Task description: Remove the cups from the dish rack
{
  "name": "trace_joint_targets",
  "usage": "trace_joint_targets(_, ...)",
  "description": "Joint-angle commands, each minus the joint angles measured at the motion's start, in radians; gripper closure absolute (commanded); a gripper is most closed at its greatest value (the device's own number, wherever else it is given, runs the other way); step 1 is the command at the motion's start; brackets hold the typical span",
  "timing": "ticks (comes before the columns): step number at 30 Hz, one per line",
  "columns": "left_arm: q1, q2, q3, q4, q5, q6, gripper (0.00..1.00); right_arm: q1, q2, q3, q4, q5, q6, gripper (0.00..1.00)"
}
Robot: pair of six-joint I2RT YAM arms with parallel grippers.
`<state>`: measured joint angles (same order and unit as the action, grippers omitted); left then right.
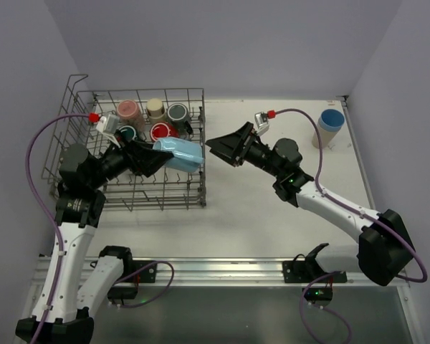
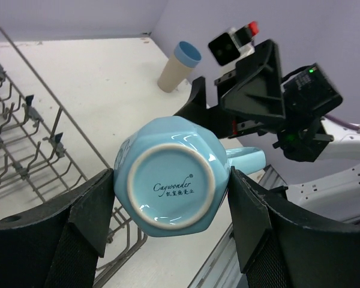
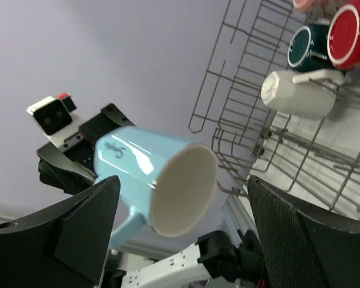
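Left wrist view: the left gripper (image 2: 171, 207) clamps a glossy, faceted light blue mug (image 2: 171, 180) by its sides, its cream-ringed round base printed "Caywonder" over small Chinese characters, raised above the right edge of the grey wire dish rack (image 2: 24, 139), facing the wide-spread right gripper (image 3: 183, 192).

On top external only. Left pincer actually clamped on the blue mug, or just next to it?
Observer: Clamped. Left wrist view shows the left pincer pressing opposite sides of the light blue mug, base toward the camera.
Operator: Right side got it yet?
Observer: No. Right wrist view shows the right pincer open, spread either side of the mug's mouth, not touching.
Operator: Anything in the rack I'm missing?
Observer: A white mug standing upside down in the dish rack, beside a teal cup and a red cup.
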<state>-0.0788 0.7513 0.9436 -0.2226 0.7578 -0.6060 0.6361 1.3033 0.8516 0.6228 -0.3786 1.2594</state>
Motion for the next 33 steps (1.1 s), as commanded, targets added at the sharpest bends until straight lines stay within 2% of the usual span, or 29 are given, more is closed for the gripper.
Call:
trace_joint_targets(1, 0.004, -0.017, -0.006, 0.276, 0.097, -0.08, 0.98, 0.007, -0.042, -0.055, 0.077, -0.045, 0.073, 0.11)
trace_joint_targets(6, -0.001, 0.003, -0.049, 0.342, 0.15, -0.123, 0.97, 0.007, -0.039, -0.043, 0.15, -0.155, 0.119, 0.15)
trace_joint_targets(12, -0.032, 0.02, -0.063, 0.368, 0.178, -0.121, 0.96, 0.01, -0.027, -0.02, 0.218, -0.204, 0.175, 0.21)
trace_joint_targets(19, -0.124, 0.042, -0.095, 0.443, 0.152, -0.13, 0.94, 0.027, 0.031, 0.026, 0.291, -0.259, 0.238, 0.26)
trace_joint_targets(23, -0.19, 0.065, -0.094, 0.445, 0.106, -0.101, 0.91, 0.028, 0.056, 0.018, 0.376, -0.247, 0.282, 0.42)
trace_joint_targets(24, -0.203, 0.068, -0.094, 0.445, 0.103, -0.097, 0.9, 0.028, 0.057, 0.018, 0.385, -0.246, 0.285, 0.5)
trace_joint_targets(26, -0.207, 0.072, -0.095, 0.445, 0.098, -0.09, 0.85, 0.027, 0.059, 0.006, 0.429, -0.227, 0.285, 0.61)
trace_joint_targets(27, -0.207, 0.072, -0.095, 0.443, 0.097, -0.089, 0.83, 0.027, 0.053, 0.0, 0.436, -0.217, 0.278, 0.74)
trace_joint_targets(29, -0.207, 0.071, -0.092, 0.415, 0.081, -0.064, 0.69, 0.027, 0.033, -0.011, 0.431, -0.198, 0.246, 0.83)
trace_joint_targets(30, -0.207, 0.069, -0.089, 0.398, 0.074, -0.052, 0.62, 0.025, 0.025, -0.014, 0.425, -0.191, 0.215, 0.91)
trace_joint_targets(31, -0.207, 0.066, -0.075, 0.372, 0.048, -0.016, 0.46, 0.024, 0.013, -0.017, 0.408, -0.186, 0.203, 0.95)
trace_joint_targets(33, -0.207, 0.062, -0.063, 0.292, 0.011, 0.023, 0.29, 0.014, 0.002, -0.017, 0.384, -0.184, 0.163, 1.0)
